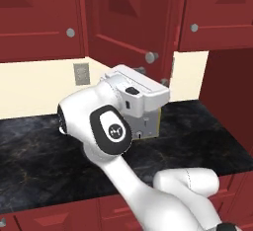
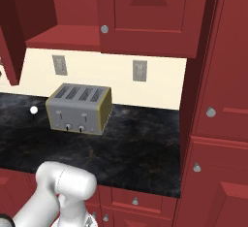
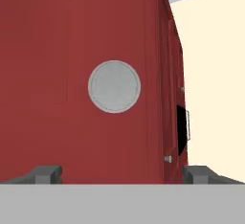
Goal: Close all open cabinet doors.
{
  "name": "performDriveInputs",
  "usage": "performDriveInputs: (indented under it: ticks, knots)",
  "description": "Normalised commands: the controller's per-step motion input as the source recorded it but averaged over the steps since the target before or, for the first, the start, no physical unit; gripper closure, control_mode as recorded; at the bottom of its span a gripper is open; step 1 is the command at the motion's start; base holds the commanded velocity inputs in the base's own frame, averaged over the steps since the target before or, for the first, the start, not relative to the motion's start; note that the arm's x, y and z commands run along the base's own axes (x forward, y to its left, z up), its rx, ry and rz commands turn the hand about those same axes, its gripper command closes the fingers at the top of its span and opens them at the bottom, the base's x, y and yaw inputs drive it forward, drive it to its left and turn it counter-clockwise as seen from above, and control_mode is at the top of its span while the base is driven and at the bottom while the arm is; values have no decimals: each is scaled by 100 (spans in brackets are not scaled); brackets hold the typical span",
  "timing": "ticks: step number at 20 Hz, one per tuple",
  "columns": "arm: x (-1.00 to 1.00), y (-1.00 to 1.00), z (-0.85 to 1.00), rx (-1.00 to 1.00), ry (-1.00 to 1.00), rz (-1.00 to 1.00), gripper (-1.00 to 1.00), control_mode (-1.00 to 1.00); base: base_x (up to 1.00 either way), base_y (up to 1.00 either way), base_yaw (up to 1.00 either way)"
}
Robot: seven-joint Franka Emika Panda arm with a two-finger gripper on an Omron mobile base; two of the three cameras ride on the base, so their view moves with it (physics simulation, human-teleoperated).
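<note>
**Open door faced by a wide gripper**

An open door [image 1: 131,20] is seen in the left base view, swung out from the wall cabinets above the counter [image 1: 44,161], with its round grey knob [image 1: 151,57] near its lower edge. The arm [image 1: 106,126] is raised in front of it, and the white hand is held just below and in front of that knob. To either side, a shut door is seen at the left [image 1: 37,18] and another at the right [image 1: 217,13], each with its own knob.

In the hand view, the red face of the door [image 3: 76,84] is seen close up, with the knob [image 3: 114,86] near the middle. The gripper [image 3: 122,173] is spread wide, its two dark fingertips [image 3: 45,173] standing far apart at the bottom, one on each side of the knob and below it. Nothing is held between them. Whether the tips touch the door cannot be told. Past the door's edge, cream wall [image 3: 215,74] is seen.

In the right base view, a toaster [image 2: 80,108] stands on the counter [image 2: 140,153] below the open cabinet [image 2: 150,12], with two wall sockets [image 2: 139,70] behind it. The edge of the open door [image 2: 10,32] is seen at the far left.
</note>
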Motion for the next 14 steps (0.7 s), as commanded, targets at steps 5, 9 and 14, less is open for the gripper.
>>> performDriveInputs:
  ticks: [5,9,14]
  knots:
    - [32,-24,0,0,0,1,-100,-100,0,0,0]
    - [47,-35,0,0,0,8,-100,-100,0,0,0]
    - [42,-38,0,1,0,18,-100,-100,0,0,0]
